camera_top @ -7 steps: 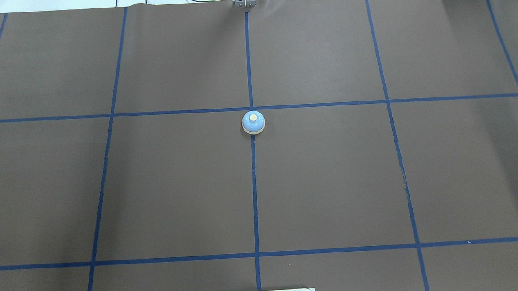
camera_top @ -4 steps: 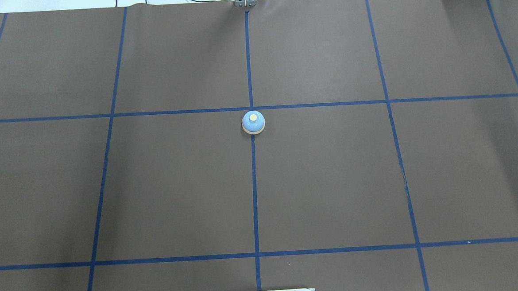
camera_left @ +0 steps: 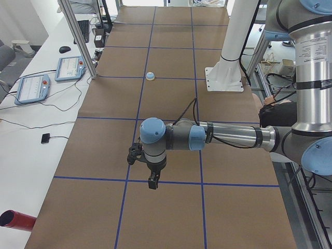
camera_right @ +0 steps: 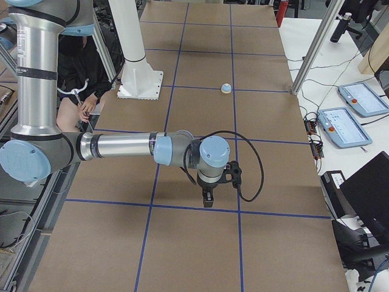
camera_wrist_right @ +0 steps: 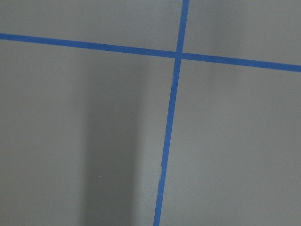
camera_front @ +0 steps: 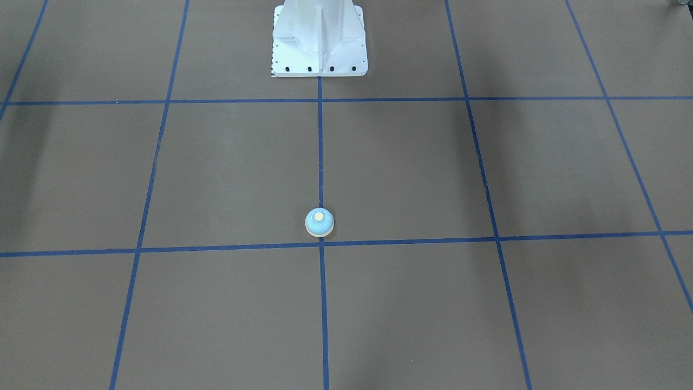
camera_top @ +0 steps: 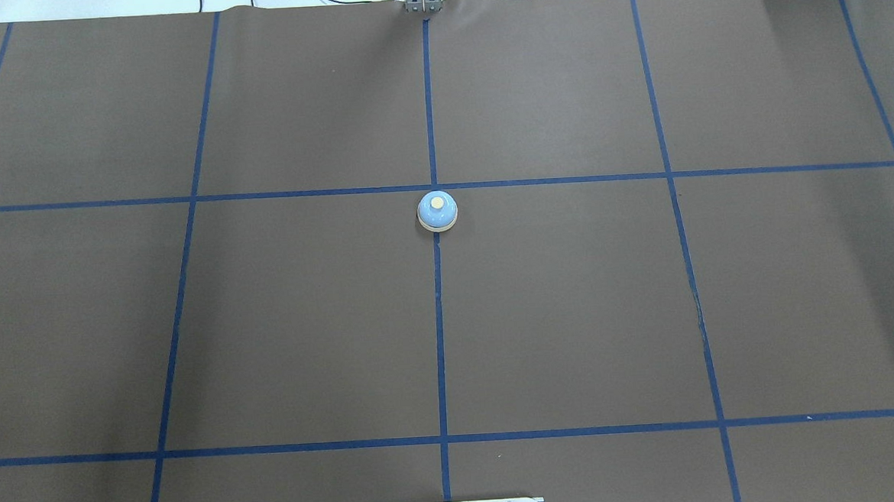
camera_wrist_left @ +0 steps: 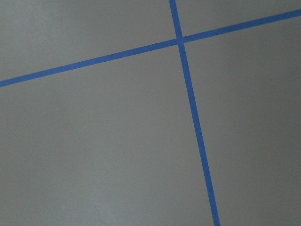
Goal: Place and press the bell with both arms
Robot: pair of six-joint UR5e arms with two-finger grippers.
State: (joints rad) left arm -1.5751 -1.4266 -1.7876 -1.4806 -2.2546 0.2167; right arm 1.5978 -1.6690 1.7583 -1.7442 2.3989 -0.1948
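Observation:
The light-blue bell (camera_top: 437,211) with its cream button stands upright on the brown mat, on the centre blue tape line just short of a tape crossing. It also shows in the front view (camera_front: 319,222) and, small, in both side views (camera_left: 150,76) (camera_right: 226,88). My left gripper (camera_left: 153,182) shows only in the left side view, pointing down over the mat far from the bell. My right gripper (camera_right: 208,199) shows only in the right side view, likewise far from the bell. I cannot tell whether either is open or shut. Both wrist views show only mat and tape.
The white mounting pedestal (camera_front: 319,38) stands at the robot's side of the mat. Aluminium posts (camera_left: 78,36) (camera_right: 313,48) stand at the mat's far edge, with teach pendants (camera_left: 70,67) (camera_right: 363,99) beyond. A seated person (camera_right: 85,79) is behind the pedestal.

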